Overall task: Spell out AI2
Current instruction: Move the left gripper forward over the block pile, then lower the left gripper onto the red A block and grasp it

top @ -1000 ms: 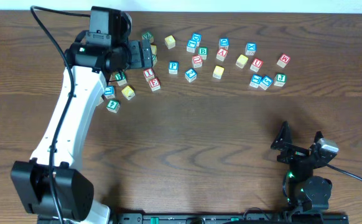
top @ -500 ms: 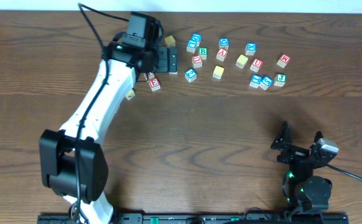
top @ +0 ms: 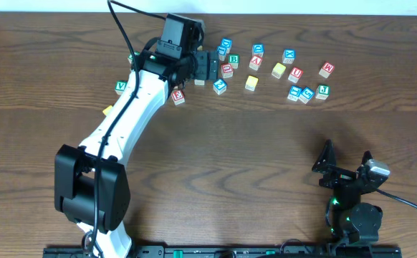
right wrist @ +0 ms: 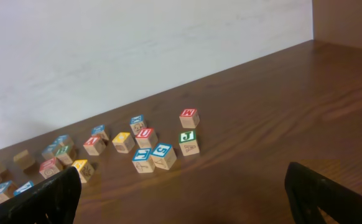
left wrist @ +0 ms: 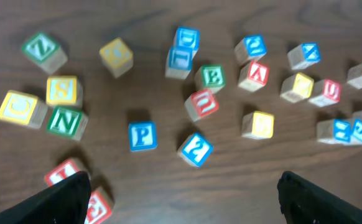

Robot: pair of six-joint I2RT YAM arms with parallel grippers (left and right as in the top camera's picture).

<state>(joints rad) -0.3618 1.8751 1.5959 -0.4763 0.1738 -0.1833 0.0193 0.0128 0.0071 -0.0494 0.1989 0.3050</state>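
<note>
L claw (left wrist: 184, 196) hovers over the cube scatter by the far edge of the dark wooden bench (top: 266, 158). Its jaws are spread wide w/ nothing betw. them. R claw (top: 346, 159) sits nr the near right corner, also wide and empty.

Task cubes are all loose, none lined up yet:
- The small wooden cube w/ blue "2" (left wrist: 196, 149) lies almost under the L claw, turned diamond-wise. The blue "P" wooden cube (left wrist: 142, 135) is just beside it.
- The small wooden cube w/ red "A" (left wrist: 254, 73) lies nearer the far edge, in the thick of the scatter.
- A red-lettered wooden cube (left wrist: 61, 169) is half hidden by one L finger, tight against the red "E" wooden cube (left wrist: 99, 205). It's prob. the "I", but the letter is too blurred to be sure.

Risks, as I read it:
- Wide jaws dropping on the "2" could shove the "P" cube aside.
- W/ the "2" set diamond-wise, pads may meet corners, not faces, so the cube twists or pops out.
- There's no finger room betw. the prob. "I" and the "E", so the claw may take both or the wrong one.
- The "A" is hemmed in by neighbours, so it's easy to scatter them.
- Cubes could be set down rotated, so the word won't read.
</note>
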